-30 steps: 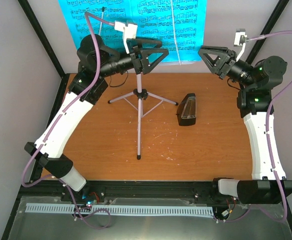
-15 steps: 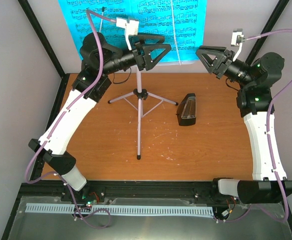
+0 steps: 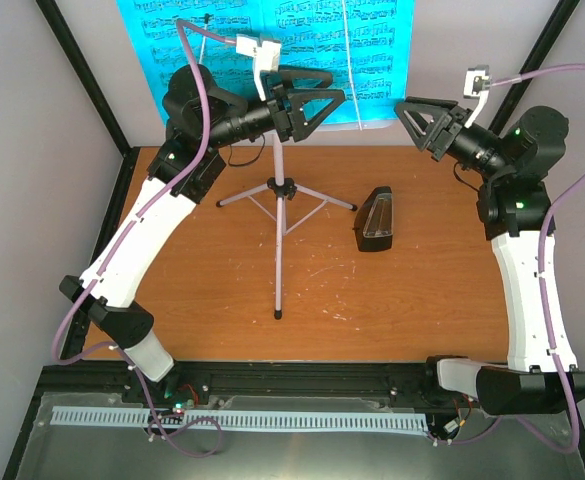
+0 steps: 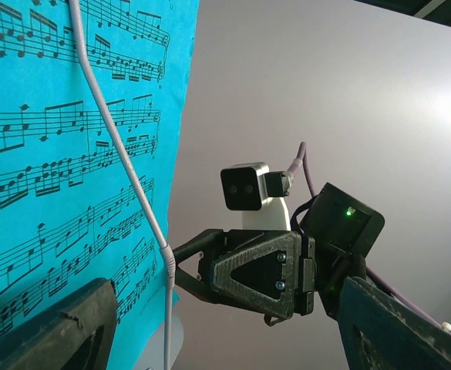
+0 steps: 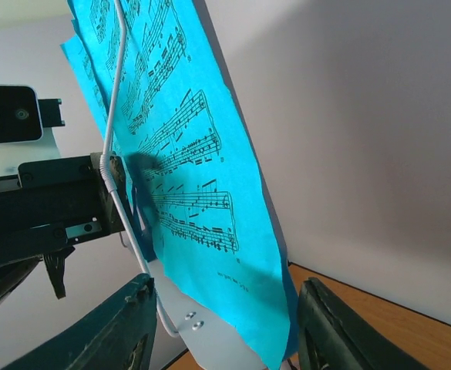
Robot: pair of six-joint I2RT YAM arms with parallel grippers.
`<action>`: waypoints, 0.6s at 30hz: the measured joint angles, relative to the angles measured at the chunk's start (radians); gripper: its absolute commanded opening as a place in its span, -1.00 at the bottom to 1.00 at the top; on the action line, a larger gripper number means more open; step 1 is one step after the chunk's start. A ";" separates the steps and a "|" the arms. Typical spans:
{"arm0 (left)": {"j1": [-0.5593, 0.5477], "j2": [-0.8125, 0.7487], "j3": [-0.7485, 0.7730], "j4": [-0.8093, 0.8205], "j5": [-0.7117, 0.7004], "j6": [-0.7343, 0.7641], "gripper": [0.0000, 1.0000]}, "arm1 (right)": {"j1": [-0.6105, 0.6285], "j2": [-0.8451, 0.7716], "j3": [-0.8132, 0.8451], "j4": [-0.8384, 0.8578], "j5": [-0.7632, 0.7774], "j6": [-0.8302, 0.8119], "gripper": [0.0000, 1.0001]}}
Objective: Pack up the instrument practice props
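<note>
The cyan sheet-music pages point(image 3: 272, 50) rest on the desk of the white tripod music stand point(image 3: 279, 190) at the back of the table. A small black metronome point(image 3: 376, 220) stands on the wood to the right of the tripod. My left gripper point(image 3: 330, 88) hovers open at the pages' lower edge with nothing between its fingers point(image 4: 55, 331). My right gripper point(image 3: 404, 108) is open at the pages' lower right corner. In the right wrist view that cyan corner point(image 5: 233, 254) and the white desk point(image 5: 210, 339) hang between the spread fingers point(image 5: 341, 324), touching neither.
A white wire page holder point(image 4: 125, 166) runs down across the sheets. The grey back wall stands close behind the stand, and black frame posts point(image 3: 82, 75) rise at both back corners. The two grippers face each other a short gap apart.
My right gripper has spread its jaws wider. The left arm shifted slightly up and right, jaws unchanged.
</note>
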 measured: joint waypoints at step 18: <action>0.000 0.011 0.002 0.023 0.020 -0.011 0.58 | 0.000 0.023 0.055 -0.034 -0.065 -0.006 0.07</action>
